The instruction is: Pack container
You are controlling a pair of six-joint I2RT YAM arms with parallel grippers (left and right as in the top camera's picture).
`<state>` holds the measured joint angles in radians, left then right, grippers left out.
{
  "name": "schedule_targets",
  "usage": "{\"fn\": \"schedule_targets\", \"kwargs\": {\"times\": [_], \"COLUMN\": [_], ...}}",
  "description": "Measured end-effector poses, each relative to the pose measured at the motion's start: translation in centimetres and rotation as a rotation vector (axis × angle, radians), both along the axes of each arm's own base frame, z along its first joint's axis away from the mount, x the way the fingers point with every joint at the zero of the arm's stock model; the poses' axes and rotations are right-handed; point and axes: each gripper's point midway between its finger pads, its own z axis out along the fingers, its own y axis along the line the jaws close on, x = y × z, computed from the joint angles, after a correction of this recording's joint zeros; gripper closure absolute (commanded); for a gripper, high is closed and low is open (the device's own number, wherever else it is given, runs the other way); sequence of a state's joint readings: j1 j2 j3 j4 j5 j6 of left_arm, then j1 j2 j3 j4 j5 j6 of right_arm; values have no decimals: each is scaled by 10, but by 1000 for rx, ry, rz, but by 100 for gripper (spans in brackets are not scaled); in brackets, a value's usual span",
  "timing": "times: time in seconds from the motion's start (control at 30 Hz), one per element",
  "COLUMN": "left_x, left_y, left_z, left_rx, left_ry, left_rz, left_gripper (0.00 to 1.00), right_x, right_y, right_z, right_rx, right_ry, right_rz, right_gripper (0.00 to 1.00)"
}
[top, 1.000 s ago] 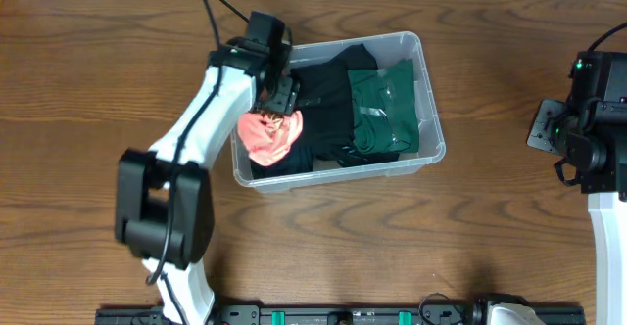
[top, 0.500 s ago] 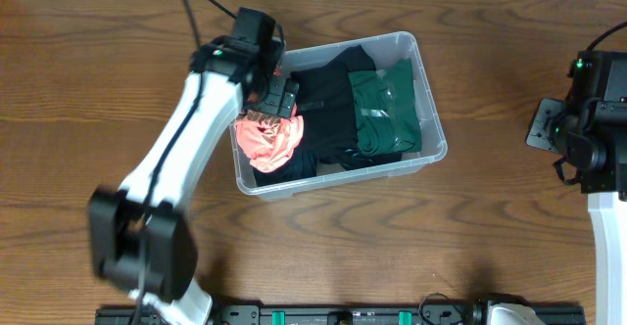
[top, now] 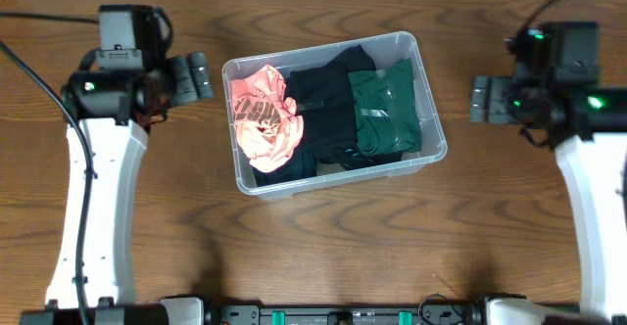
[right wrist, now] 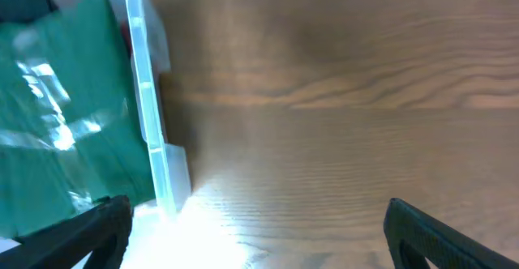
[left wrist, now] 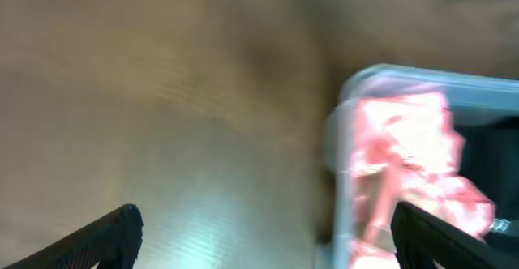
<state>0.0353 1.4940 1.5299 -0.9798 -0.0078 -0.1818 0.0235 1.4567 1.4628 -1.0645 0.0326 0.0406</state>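
The container [top: 343,175] sits at the middle of the table [top: 323,256], its long axis running left to right and slightly skewed. The left gripper [top: 194,76] stands just off its left short end. The right gripper [top: 480,100] stands off the right short end, a little farther out, so the left arm is judged marginally nearer. Both point inward at the tub, and both wrist views show the fingertips spread wide with nothing between them: jaws apart, empty. The tub is clear, colourless rigid plastic with rounded corners and a thick rim. Inside, a crumpled salmon-pink garment [top: 263,119] fills the left end, soft and loosely bunched. A black garment [top: 323,95] lies limp across the middle. A flat-folded green garment [top: 384,110] lies at the right end, its glossy highlights suggesting a clear film wrap. The table is dark wood with pronounced grain. No loose item is seen outside the tub, so packing is judged at or near completion.
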Motion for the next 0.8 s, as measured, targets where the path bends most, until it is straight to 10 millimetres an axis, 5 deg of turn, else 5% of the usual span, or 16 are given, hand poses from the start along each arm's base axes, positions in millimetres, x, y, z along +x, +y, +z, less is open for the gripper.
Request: {"fn": "schedule_targets", "kwargs": {"times": [0.17, 0.33, 0.57, 0.8], "left_x": [-18, -26, -85, -145], "left_y": [24, 20, 2, -5], "left_z": [-26, -25, -9, -17], "left_rx": [-19, -14, -15, -32], "left_ry": [105, 14, -280, -489], "left_rz": [90, 82, 27, 28], "left_gripper": [2, 2, 2, 2], "right_x": [4, -2, -73, -132], "right_y": [12, 27, 52, 40], "right_z": [-31, -28, -19, 1], "right_rx": [0, 11, 38, 69], "right_ry": [87, -14, -282, -553], "right_rz": [40, 71, 154, 143], "right_gripper": [1, 1, 1, 1]}}
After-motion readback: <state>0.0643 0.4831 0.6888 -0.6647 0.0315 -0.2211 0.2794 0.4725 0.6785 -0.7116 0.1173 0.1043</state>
